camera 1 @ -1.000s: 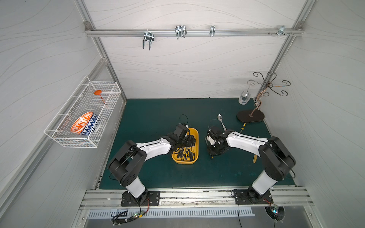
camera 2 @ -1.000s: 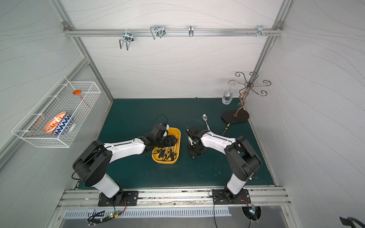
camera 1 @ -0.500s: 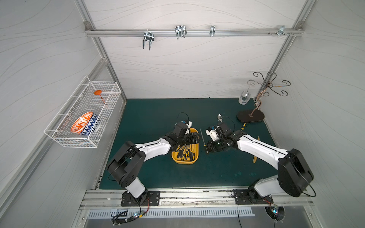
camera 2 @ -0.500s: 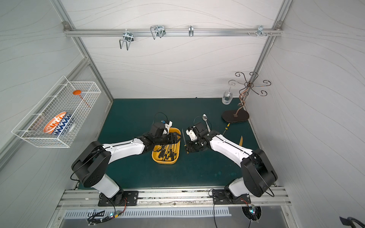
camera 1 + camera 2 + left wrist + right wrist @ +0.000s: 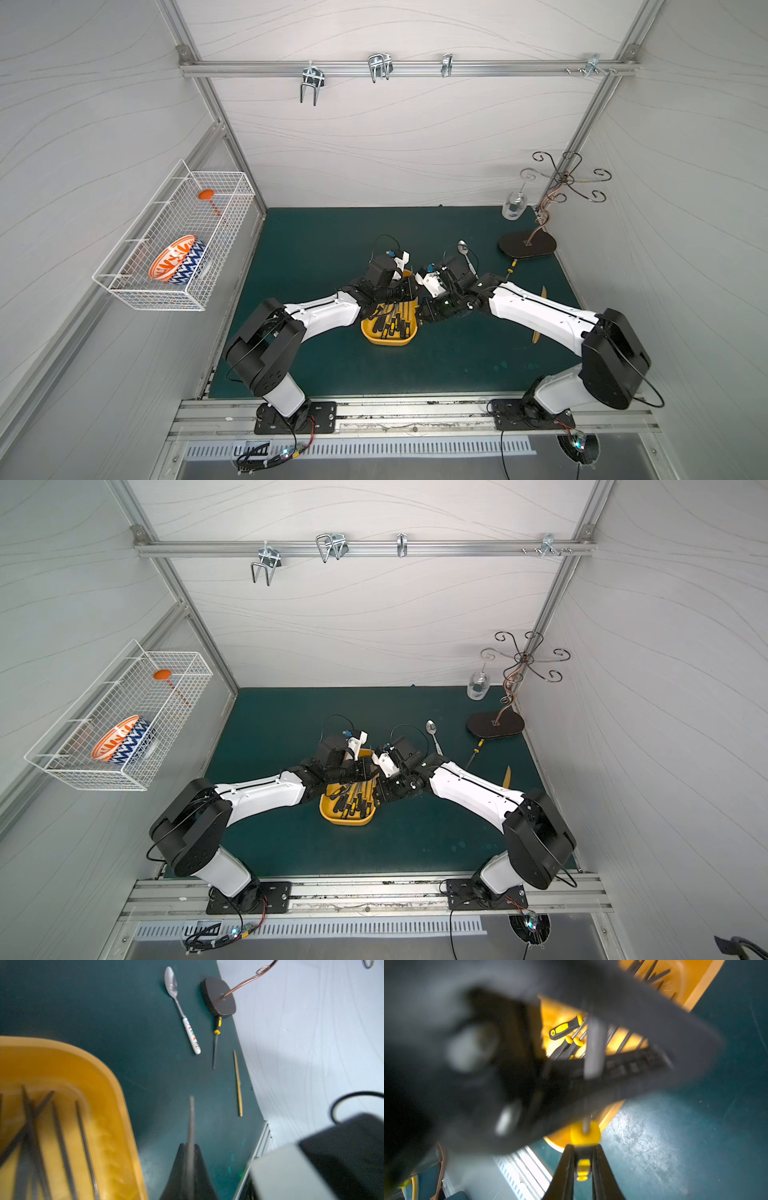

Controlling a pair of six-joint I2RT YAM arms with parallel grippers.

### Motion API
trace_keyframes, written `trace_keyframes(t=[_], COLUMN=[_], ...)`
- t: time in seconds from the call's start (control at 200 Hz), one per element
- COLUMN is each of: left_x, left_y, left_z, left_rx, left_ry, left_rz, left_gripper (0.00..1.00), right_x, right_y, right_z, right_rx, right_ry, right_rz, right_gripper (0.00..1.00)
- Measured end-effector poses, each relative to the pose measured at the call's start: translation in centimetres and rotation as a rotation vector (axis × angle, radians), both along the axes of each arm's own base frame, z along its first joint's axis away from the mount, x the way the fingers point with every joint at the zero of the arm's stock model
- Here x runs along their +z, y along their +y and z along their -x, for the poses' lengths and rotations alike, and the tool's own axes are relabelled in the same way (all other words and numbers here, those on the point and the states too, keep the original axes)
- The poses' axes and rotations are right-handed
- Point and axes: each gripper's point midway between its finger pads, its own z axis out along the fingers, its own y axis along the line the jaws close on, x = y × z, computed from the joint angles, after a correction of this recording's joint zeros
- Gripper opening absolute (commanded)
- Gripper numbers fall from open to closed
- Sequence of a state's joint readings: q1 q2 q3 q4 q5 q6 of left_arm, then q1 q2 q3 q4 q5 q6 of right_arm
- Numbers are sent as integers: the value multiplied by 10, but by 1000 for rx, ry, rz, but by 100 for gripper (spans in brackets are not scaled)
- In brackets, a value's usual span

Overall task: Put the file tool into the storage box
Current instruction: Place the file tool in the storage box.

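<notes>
Handover in mid-air; the drop-off is not yet done.
The storage box (image 5: 116, 1093), holding other files (image 5: 62, 1142), lies just beside the left pincer (image 5: 188, 1147), clamped on the grey shaft of the file tool (image 5: 191, 1120); the right pincer (image 5: 584, 1148) grips its handle.

The left end effector (image 5: 415, 293) and right end effector (image 5: 428, 309) meet at the right rim of the yellow box (image 5: 388, 341), both clamped on one file (image 5: 191, 1118) that bars the gap. A spoon (image 5: 464, 251), stand (image 5: 527, 245) and jar (image 5: 513, 205) crowd the back right corner. The bench (image 5: 316, 249) lies open at back left and front.
</notes>
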State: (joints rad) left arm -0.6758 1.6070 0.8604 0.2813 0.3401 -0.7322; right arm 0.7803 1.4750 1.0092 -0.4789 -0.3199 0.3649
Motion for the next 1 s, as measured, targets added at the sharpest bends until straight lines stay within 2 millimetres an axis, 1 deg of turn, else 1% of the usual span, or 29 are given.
trace_keyframes(t=[0.085, 0.195, 0.275, 0.41, 0.57, 0.645, 0.695, 0.76, 0.815, 0.895, 1.0], left_x=[-1, -1, -6, -23, -34, -42, -49, -59, -64, -67, -67], left_y=[2, 3, 10, 25, 36, 41, 45, 47, 49, 51, 50], left_z=[-1, -2, -3, -3, -4, -2, -1, 1, 4, 5, 6], left_rx=[8, 16, 36, 73, 102, 105, 104, 106, 98, 100, 94], left_ry=[6, 3, 2, 29, 38, 50, 59, 80, 89, 96, 90], left_rz=[-2, -3, -31, -89, -149, -189, -219, -244, -263, -281, -286], left_gripper=[0, 0, 0, 0, 0, 13, 25, 38, 46, 52, 54], right_x=[0, 0, -1, -2, -3, -4, -5, -8, -12, -19, -26], right_y=[0, 0, -1, -3, -5, -8, -13, -24, -41, -73, -120], right_z=[0, -1, -2, -4, -7, -11, -15, -25, -39, -61, -88], right_rx=[-1, -5, -10, -17, -29, -46, -66, -119, -190, -316, -496], right_ry=[-3, -4, -6, -16, -27, -35, -37, -34, -23, -6, 7], right_rz=[-1, 0, 7, 18, 30, 44, 56, 75, 93, 128, 181], right_gripper=[12, 28, 34, 36, 38, 38, 39, 39, 40, 40, 40])
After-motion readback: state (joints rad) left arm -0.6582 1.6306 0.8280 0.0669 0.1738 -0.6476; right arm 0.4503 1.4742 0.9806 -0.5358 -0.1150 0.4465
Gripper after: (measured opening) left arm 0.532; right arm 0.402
